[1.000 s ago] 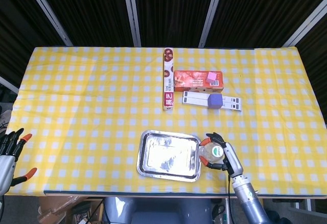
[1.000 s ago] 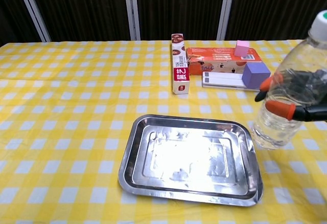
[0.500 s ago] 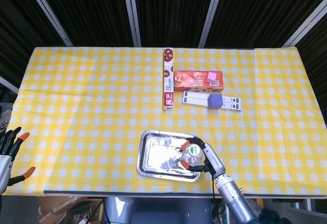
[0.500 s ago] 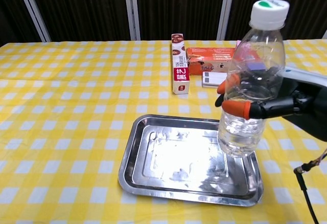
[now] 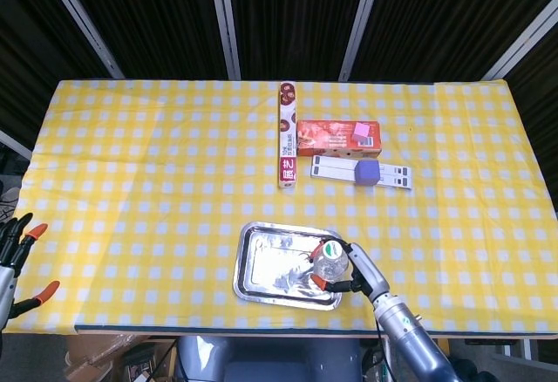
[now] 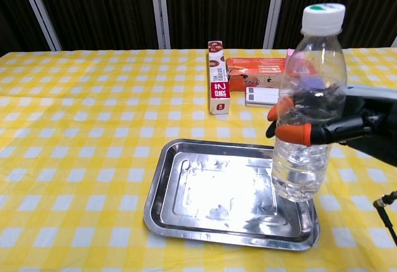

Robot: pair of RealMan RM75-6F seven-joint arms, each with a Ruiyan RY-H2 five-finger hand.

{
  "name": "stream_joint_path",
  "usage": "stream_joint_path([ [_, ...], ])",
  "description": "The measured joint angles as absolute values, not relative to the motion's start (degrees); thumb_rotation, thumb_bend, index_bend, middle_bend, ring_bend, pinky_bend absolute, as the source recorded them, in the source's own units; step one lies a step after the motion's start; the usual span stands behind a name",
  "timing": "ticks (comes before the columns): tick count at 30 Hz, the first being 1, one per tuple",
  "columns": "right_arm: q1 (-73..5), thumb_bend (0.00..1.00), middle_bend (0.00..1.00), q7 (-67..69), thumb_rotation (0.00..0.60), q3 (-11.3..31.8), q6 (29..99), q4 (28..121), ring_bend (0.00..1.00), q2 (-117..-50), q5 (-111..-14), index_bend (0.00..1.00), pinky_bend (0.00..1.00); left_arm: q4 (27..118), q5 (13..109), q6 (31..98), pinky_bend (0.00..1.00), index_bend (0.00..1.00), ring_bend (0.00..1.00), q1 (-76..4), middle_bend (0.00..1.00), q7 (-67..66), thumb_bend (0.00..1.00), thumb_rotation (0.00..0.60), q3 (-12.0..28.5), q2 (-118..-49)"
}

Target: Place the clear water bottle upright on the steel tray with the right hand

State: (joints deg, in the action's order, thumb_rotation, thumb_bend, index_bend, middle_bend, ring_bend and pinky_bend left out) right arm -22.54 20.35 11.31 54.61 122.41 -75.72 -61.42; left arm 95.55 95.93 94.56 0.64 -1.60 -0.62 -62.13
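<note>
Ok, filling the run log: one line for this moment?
right hand grips clear water bottle | upright over steel tray right end | left hand idle

I see a yellow-and-white checked desk (image 6: 93,129), a silver tray (image 6: 180,216), a clear bottle (image 6: 307,117) with white, green-dotted cap (image 6: 322,18), and orange-tipped black fingers (image 6: 291,133).

clear water bottle (image 6: 308,104) upright, white-capped, over steel tray's (image 6: 211,228) right end.
</note>
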Motion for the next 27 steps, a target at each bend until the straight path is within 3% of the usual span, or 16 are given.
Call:
stream_joint_path([
  [7, -24.8, 0.94, 0.48, 15.8, 0.600, 17.6, 56.5, 134.0, 0.17, -67.4, -61.0, 0.67, 0.00, 96.2, 95.2, 93.8, 0.00, 0.12, 0.00, 0.5, 0.00, -2.3, 0.22, 0.600, -0.6, -61.9],
  [11, -26.1, 0.94, 0.48, 16.4, 0.600, 23.3, 57.7, 135.0, 0.17, -63.1, -62.8, 0.67, 0.00, 96.3, 94.9, 93.7, 0.00, 0.12, 0.00, 0.6, 0.00, -1.9, 0.22, 0.600, -0.7, -61.7],
  [14, -26.2, 0.94, 0.48, 18.6, 0.600, 24.6, 57.7, 135.0, 0.17, -60.1, -63.4, 0.67, 0.00, 96.3, 94.8, 93.8, 0.00, 0.12, 0.00, 0.6, 0.00, -1.6, 0.22, 0.600, -0.6, -61.5],
  [21, -25.6, 0.94, 0.48, 20.3, 0.600, 21.7, 55.7, 135.0, 0.17, -57.6, -61.8, 0.67, 0.00, 96.4, 94.7, 93.8, 0.00, 0.12, 0.00, 0.7, 0.00, -1.5, 0.22, 0.600, -0.6, -61.4],
  [27, -25.5, 0.95, 0.48, 18.9, 0.600, 15.6, 54.7, 133.7, 0.17, -62.4, -58.0, 0.67, 0.00, 96.5, 94.7, 93.8, 0.00, 0.12, 0.00, 0.8, 0.00, -1.9, 0.22, 0.600, -0.7, -61.5],
])
